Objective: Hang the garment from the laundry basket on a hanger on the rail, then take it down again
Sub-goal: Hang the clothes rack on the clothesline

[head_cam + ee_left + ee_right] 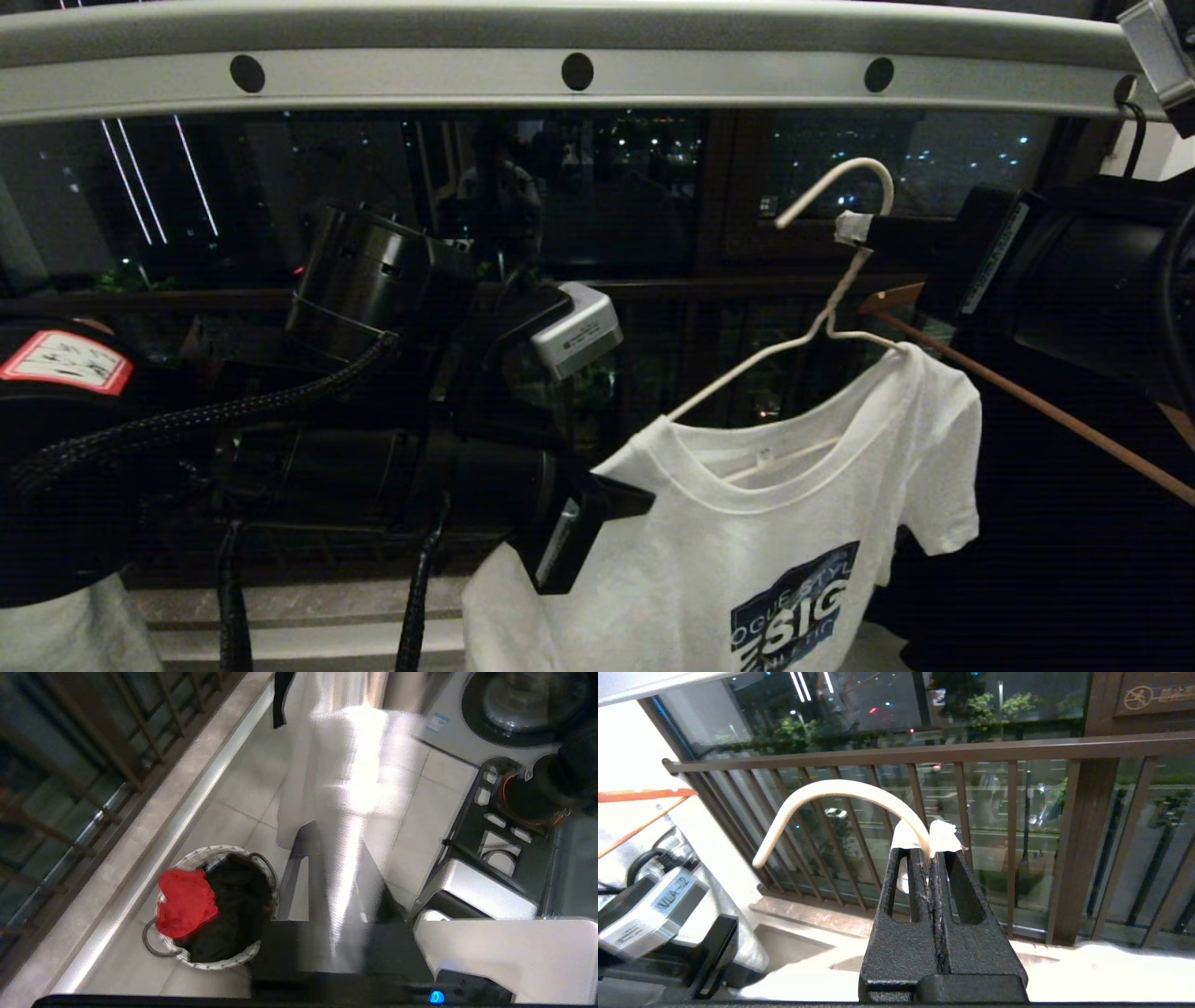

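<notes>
The garment point(747, 551), a white T-shirt, hangs on the hanger point(803, 341) below the rail point(560, 70), the hook not on the rail. The left gripper point(597, 523) has its fingers point(303, 868) clamped on the shirt's shoulder cloth. The right gripper point(930, 856) has its fingers point(959, 891) pressed together on the hanger's neck just under the hook. Far below the left fingers, the laundry basket point(159, 947) stands on the floor holding a red cloth point(184, 903) and a black garment point(233, 905).
</notes>
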